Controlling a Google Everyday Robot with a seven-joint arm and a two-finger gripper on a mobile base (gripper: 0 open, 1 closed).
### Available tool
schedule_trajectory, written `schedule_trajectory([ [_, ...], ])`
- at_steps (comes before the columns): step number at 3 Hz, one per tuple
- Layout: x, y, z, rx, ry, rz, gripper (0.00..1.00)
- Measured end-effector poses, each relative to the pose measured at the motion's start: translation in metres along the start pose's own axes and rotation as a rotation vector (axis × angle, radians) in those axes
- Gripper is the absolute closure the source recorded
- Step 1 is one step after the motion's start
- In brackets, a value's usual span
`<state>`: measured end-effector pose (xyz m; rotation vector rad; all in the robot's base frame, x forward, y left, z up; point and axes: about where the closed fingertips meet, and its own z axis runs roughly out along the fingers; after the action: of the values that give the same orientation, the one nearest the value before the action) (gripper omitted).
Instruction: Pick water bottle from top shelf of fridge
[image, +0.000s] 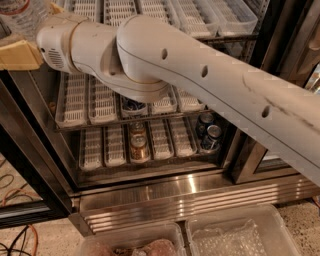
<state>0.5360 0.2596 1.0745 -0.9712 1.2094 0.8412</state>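
Note:
The water bottle (20, 20) is a clear ribbed bottle with a reddish label band, at the top left corner of the camera view. It stands on the top shelf at the left. My gripper (35, 30) is around it, with one tan finger (17, 55) under it and another tan tip (56, 7) at its right. The top shelf (200, 15) with its white slotted lanes runs along the top. The fridge (175, 200) shows its ribbed steel base. My white arm (225, 85) crosses most of the view.
A blue can (134, 106) sits on the middle rack under my arm. Gold cans (139, 145) and dark cans (210, 135) stand on the lower rack. Two clear plastic bins (240, 235) lie on the floor in front. Cables (15, 240) lie at the lower left.

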Motion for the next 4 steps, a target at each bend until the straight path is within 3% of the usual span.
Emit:
schedule_trajectory([
  [1, 0.002, -0.003, -0.004, 0.051, 0.023, 0.001, 0.00],
  [2, 0.007, -0.009, -0.011, 0.108, 0.057, -0.002, 0.07],
  [4, 0.013, -0.015, -0.003, 0.137, 0.069, -0.004, 0.20],
])
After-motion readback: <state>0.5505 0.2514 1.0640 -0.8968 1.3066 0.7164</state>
